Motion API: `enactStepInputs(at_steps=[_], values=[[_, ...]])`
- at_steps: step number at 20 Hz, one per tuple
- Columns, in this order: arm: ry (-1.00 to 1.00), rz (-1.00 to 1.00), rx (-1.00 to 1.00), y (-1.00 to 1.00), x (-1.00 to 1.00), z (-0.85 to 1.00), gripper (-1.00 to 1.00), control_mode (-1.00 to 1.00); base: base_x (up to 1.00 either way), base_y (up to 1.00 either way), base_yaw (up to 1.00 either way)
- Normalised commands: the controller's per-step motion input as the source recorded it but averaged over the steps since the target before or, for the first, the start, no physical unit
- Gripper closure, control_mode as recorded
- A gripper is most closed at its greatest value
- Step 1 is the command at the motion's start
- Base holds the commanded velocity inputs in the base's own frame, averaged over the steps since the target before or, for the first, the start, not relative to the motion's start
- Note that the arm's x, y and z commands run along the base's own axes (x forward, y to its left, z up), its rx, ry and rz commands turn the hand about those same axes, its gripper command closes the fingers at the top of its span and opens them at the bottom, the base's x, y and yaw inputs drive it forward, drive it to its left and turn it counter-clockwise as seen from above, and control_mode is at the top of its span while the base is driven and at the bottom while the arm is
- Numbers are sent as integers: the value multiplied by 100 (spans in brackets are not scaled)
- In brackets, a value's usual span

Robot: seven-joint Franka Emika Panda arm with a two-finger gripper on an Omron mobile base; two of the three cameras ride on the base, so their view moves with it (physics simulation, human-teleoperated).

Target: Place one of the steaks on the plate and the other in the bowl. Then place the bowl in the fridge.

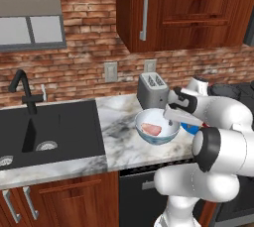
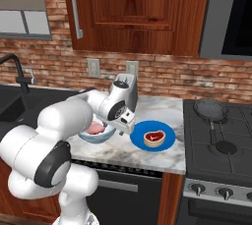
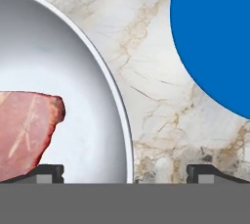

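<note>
The smooth, round white bowl (image 1: 157,126) sits on the veined marble counter (image 1: 121,137), holding the flat pale pink steak (image 1: 152,129), its long axis running left-right. Just right, the glossy blue plate (image 2: 153,136) carries the dark red steak (image 2: 154,137). The bent arm's gripper (image 3: 125,171) hangs over the bowl's right rim, jaws wide and empty.

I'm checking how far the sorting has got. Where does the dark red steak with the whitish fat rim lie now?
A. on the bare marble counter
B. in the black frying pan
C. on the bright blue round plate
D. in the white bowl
C: the dark red steak with the whitish fat rim lies on the bright blue round plate; the pale pink steak is in the white bowl.
</note>
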Motion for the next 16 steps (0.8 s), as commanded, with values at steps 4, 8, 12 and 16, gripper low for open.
enactStepInputs(at_steps=[4,8,12,16], values=[[0,0,0,0,0,-18,-100,-100,0,0,0],[0,0,0,0,0,-17,-100,-100,0,0,0],[0,0,0,6,0,-13,100,-100,0,0,0],[0,0,0,7,0,-5,100,-100,0,0,0]])
